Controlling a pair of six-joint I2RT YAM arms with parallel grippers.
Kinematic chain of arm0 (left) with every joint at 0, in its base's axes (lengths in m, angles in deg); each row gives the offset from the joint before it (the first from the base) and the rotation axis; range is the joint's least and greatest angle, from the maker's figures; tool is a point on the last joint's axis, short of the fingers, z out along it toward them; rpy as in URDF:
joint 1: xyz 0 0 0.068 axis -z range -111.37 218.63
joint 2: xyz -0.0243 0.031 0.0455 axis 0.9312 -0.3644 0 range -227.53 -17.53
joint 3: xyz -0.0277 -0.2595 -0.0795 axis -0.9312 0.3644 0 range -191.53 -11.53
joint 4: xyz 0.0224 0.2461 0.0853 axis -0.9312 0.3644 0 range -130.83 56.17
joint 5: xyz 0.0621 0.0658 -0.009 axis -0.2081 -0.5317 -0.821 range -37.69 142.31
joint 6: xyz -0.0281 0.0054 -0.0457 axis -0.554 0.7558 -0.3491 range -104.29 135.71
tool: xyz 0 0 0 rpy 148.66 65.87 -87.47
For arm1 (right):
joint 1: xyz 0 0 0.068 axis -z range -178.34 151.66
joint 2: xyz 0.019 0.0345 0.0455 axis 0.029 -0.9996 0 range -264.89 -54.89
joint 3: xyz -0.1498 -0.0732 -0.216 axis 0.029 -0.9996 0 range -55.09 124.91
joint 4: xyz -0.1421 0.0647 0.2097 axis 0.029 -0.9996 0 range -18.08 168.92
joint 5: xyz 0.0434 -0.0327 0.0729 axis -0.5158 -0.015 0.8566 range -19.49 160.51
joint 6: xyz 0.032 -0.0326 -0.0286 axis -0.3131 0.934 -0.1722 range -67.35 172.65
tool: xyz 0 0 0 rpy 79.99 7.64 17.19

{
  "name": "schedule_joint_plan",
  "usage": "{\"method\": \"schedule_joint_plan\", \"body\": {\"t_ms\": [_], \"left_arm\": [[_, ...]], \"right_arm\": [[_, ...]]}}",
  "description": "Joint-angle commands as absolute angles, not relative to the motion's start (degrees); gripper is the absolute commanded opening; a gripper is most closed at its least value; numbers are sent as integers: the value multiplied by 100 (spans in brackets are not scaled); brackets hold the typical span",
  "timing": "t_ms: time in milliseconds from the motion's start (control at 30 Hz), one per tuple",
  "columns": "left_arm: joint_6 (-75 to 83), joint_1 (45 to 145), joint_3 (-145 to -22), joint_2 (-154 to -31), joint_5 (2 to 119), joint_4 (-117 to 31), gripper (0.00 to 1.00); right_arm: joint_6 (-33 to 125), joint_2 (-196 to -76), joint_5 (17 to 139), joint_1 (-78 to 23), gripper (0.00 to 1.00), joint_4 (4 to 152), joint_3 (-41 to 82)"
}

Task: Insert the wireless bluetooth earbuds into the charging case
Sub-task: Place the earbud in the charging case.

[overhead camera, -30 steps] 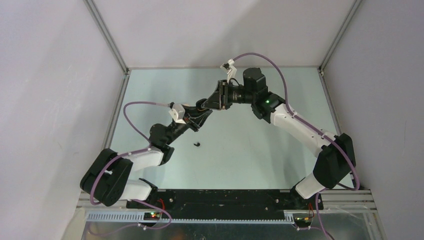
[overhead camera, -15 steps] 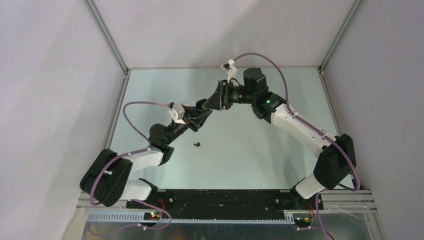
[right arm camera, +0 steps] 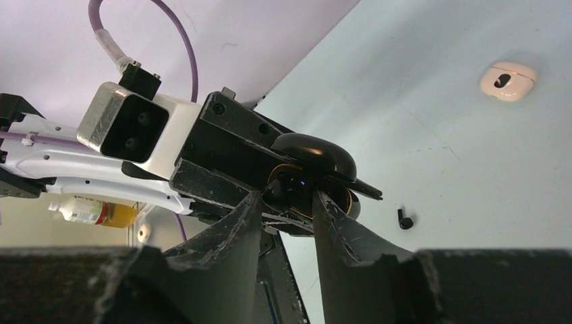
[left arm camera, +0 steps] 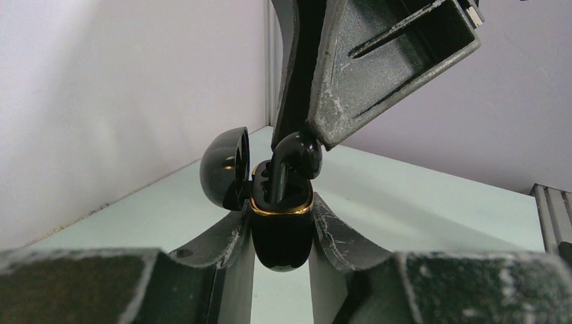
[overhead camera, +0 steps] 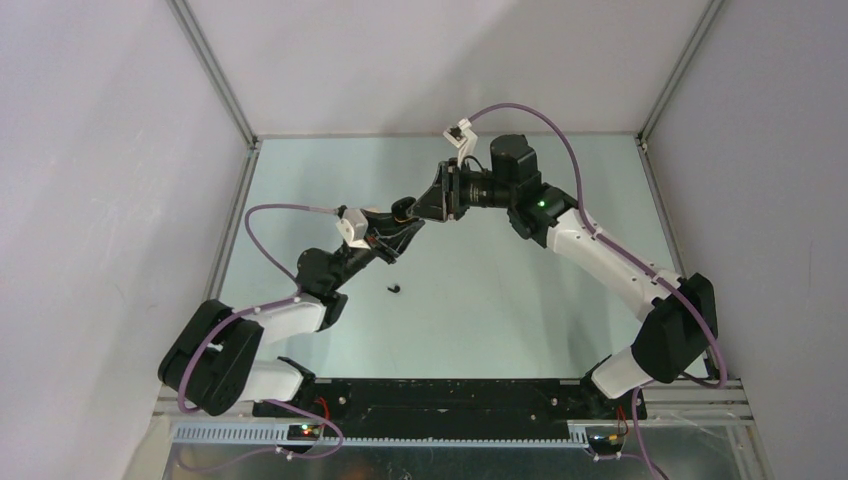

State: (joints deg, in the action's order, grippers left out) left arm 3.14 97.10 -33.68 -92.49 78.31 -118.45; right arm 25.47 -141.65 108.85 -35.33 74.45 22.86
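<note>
My left gripper (left arm camera: 281, 212) is shut on a black charging case (left arm camera: 280, 236) with a gold rim, held upright above the table with its lid (left arm camera: 222, 169) swung open to the left. From above, my right gripper (right arm camera: 283, 199) is part open around a black earbud (left arm camera: 297, 152). Its stem (left arm camera: 279, 183) reaches down into the case's opening. In the top view both grippers meet mid-table, left gripper (overhead camera: 400, 222) below right gripper (overhead camera: 422, 207). A second black earbud (overhead camera: 394, 289) lies loose on the table, also seen in the right wrist view as a black earbud (right arm camera: 404, 219).
A cream-white charging case (right arm camera: 509, 79) lies on the table beyond the grippers in the right wrist view; the top view shows only a sliver of it behind the left gripper. Grey walls enclose the pale green table (overhead camera: 500, 300) on three sides.
The right arm's wrist and forearm have shifted slightly toward the back right. Both grippers stay together at the case, and the loose earbud has not moved.
</note>
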Motion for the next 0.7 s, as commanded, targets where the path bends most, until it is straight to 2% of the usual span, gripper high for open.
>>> {"method": "schedule_joint_plan", "body": {"t_ms": [0, 267, 667], "left_arm": [[297, 9693, -3393, -9050, 7854, -12288, 0], [265, 9693, -3400, -9129, 7896, -12275, 0], [249, 9745, -3420, -9196, 7987, -12242, 0]], "right_arm": [[2841, -14049, 10857, -3629, 37, 7244, 2566], [3020, -14209, 10935, -3789, 28, 6990, 2855], [3211, -14271, 10718, -3851, 26, 6767, 3044]]}}
